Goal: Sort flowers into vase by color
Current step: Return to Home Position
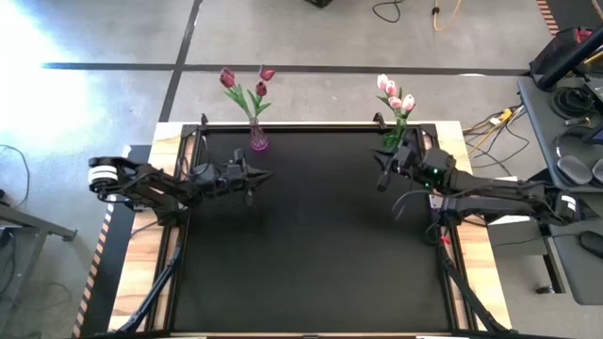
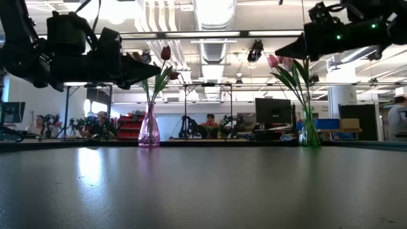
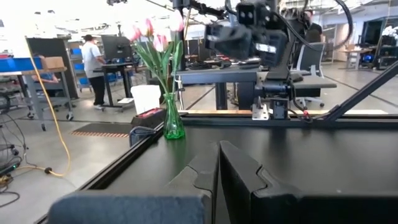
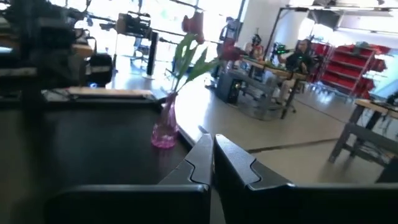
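Three red flowers (image 1: 247, 83) are standing in the purple vase (image 1: 257, 139) and four pink flowers (image 1: 394, 94) in the green vase (image 2: 310, 133), so the sorting looks done. With nothing left to carry, the left gripper (image 3: 219, 146) and right gripper (image 4: 211, 140) are hovering empty over the table (image 1: 311, 264), fingers pressed together.

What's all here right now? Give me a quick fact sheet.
Purple vase: table's back edge, left arm's side; three dark red tulips
Green vase: back edge, right arm's side; pink-white tulips
Left pincer: shut, empty, near purple vase
Right pincer: shut, empty, near green vase
Flowers lying loose: none seen
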